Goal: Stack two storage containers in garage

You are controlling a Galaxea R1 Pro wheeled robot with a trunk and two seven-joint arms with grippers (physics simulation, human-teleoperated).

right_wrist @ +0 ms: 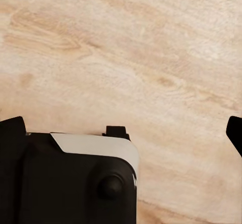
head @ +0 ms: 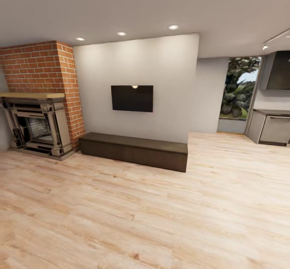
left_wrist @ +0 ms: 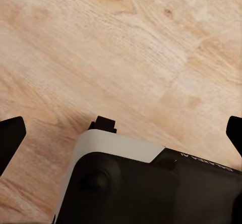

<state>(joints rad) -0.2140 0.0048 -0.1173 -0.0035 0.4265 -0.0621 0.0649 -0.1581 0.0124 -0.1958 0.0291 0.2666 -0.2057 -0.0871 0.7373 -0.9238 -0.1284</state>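
Grainy light plank flooring meets a rough brick fireplace.

Black pincer fingers, glossy black base housing with white rounded trim, faint lettering

You look out over a light wood plank floor that runs across the living room. A long, low dark bench sits directly on it against the white wall, and beside that the ornate dark fireplace stands on the boards. Under both wrists you see the same pale planks.
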